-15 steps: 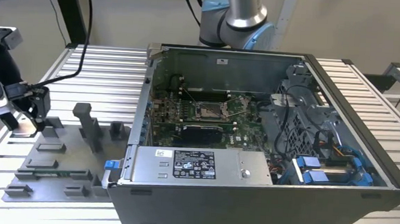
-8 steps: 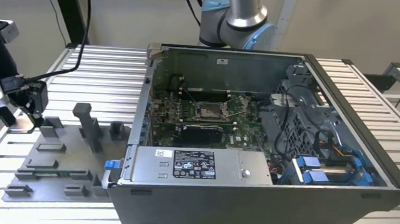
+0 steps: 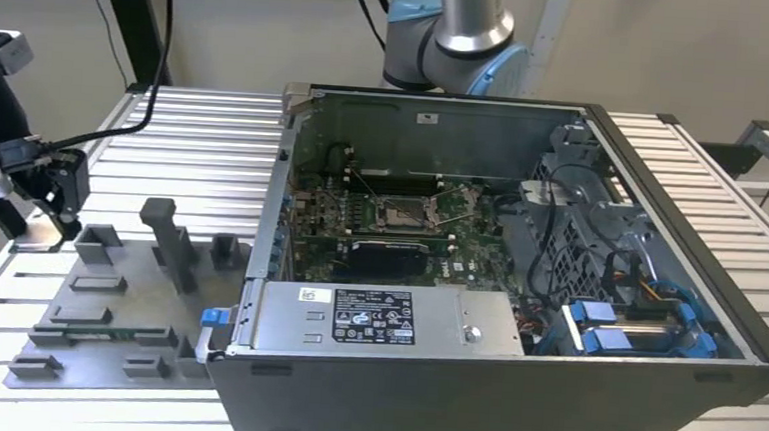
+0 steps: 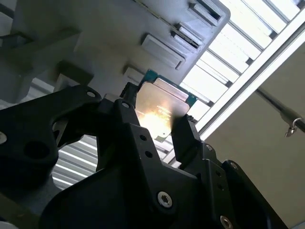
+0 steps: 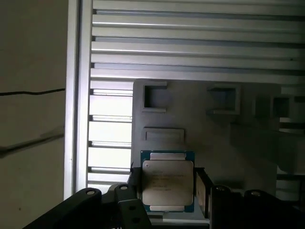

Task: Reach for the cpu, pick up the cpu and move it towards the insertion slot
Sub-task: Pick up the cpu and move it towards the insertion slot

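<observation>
The exterior view has soft, even light, but the inside of the computer case [image 3: 399, 211] is darker. In the second wrist view a warm glare spot shines on the cpu [image 4: 159, 107], and the gripper [image 4: 155, 114] looks almost black. In the first wrist view the table [image 5: 109, 107] glows white, and the tray [image 5: 190, 124] looks dim and grey.

**Hardware Laid Bare**

We see a computer case [image 3: 480, 402], lid off, on a slatted metal table [image 3: 201, 154]. Inside, against the case's nearest wall, sit a silver power supply [image 3: 378, 320] and blue drive brackets [image 3: 624, 340]. Beside the case, to the exterior view's left, we find a grey fixture plate [image 3: 88, 358] bearing upright blocks [image 3: 169, 242].
</observation>
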Robot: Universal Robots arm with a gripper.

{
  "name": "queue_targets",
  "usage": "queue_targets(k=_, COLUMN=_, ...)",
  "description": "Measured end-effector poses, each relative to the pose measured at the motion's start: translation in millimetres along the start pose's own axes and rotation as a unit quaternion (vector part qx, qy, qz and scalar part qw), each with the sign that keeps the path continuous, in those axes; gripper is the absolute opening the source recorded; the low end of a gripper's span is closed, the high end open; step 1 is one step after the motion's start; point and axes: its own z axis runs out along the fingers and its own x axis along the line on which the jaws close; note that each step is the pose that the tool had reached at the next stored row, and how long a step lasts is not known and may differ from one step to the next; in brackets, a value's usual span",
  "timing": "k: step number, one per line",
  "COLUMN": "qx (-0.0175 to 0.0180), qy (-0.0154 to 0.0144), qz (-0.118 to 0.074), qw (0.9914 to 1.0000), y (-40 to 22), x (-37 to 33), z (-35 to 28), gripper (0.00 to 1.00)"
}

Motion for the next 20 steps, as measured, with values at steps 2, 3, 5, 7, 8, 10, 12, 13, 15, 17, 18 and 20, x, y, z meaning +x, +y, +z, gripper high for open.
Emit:
queue_targets(k=2, qx=0.0, qy=0.0, qz=0.0, qw=1.0, y=0.1, x=0.1, z=-1.5, gripper=0.0)
queue_targets(k=3, qx=0.0, qy=0.0, qz=0.0, qw=1.0, y=0.1, x=0.1, z=-2.1, gripper=0.0)
queue_targets(k=5, qx=0.0, qy=0.0, qz=0.0, qw=1.0, y=0.2, x=0.1, z=-3.7, gripper=0.0)
queue_targets(k=7, qx=0.0, qy=0.0, qz=0.0, qw=1.0, y=0.2, x=0.0, z=-5.3, gripper=0.0)
queue_targets(k=8, qx=0.0, qy=0.0, qz=0.0, qw=1.0, y=0.2, x=0.0, z=-6.1, gripper=0.0)
queue_targets(k=10, qx=0.0, qy=0.0, qz=0.0, qw=1.0, y=0.3, x=0.0, z=-7.6, gripper=0.0)
queue_targets(k=12, qx=0.0, qy=0.0, qz=0.0, qw=1.0, y=0.3, x=0.0, z=-9.2, gripper=0.0)
queue_targets(k=13, qx=0.0, qy=0.0, qz=0.0, qw=1.0, y=0.4, x=0.0, z=-10.0, gripper=0.0)
queue_targets(k=15, qx=0.0, qy=0.0, qz=0.0, qw=1.0, y=0.4, x=0.0, z=-11.4, gripper=0.0)
queue_targets(k=17, qx=0.0, qy=0.0, qz=0.0, qw=1.0, y=0.5, x=0.0, z=-12.9, gripper=0.0)
queue_targets(k=18, qx=0.0, qy=0.0, qz=0.0, qw=1.0, y=0.5, x=0.0, z=-13.8, gripper=0.0)
queue_targets(k=20, qx=0.0, qy=0.0, qz=0.0, qw=1.0, y=0.6, x=0.0, z=-15.2, gripper=0.0)
